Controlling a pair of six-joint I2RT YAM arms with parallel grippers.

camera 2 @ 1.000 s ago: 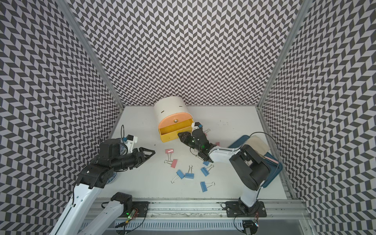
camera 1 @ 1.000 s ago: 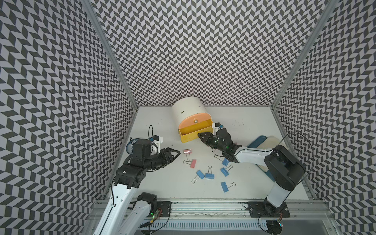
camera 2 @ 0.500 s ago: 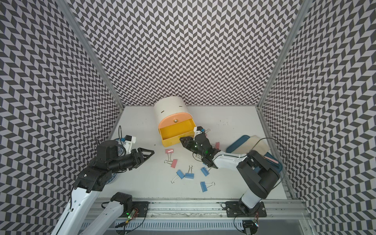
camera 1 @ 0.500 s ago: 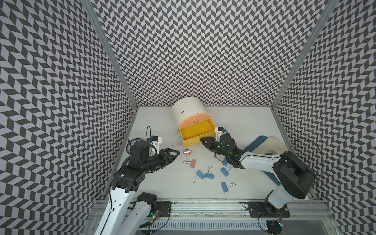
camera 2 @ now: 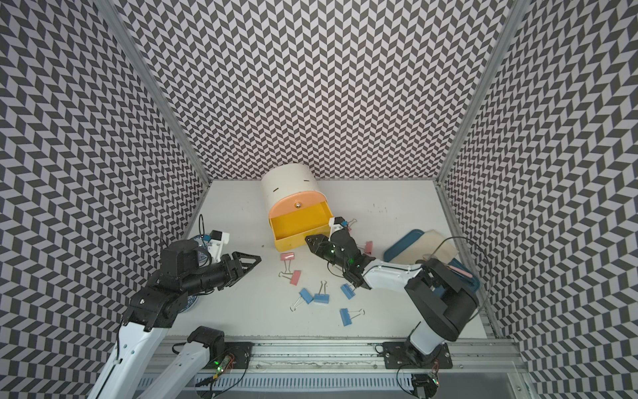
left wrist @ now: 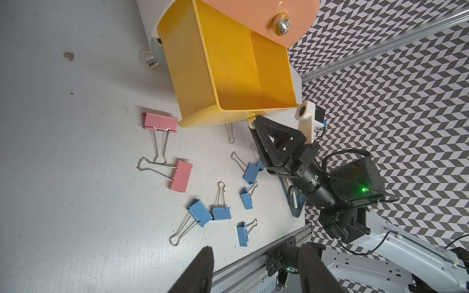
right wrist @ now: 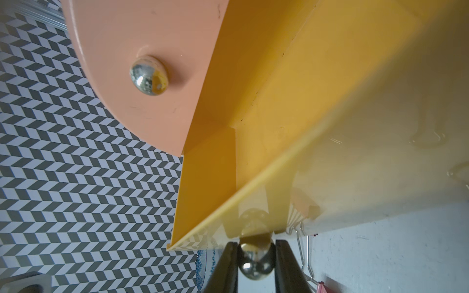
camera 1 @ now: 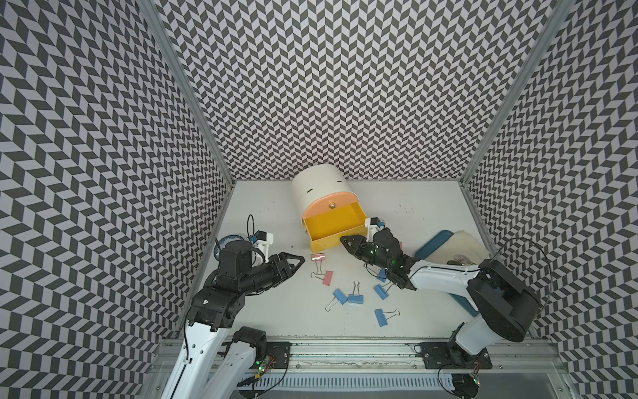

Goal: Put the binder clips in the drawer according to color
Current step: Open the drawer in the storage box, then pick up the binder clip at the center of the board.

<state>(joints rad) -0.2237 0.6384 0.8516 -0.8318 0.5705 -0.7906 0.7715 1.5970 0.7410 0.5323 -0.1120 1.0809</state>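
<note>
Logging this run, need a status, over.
Left gripper open, empty. Right gripper flanks knob of yellow drawer, grip unclear. Drawer open, empty; binder clips, pink and blue, loose on table. Nothing blocking drawer.

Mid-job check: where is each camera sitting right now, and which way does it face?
Both top views: high up, looking down and forward at the white table; left gripper and right gripper show.
Left wrist: low, facing across pink and blue binder clips to the open yellow drawer; own fingertips, right gripper.
Right wrist: against the drawer front; own fingers grip its silver ball knob.
Shared: the drawer, in all four.
</note>
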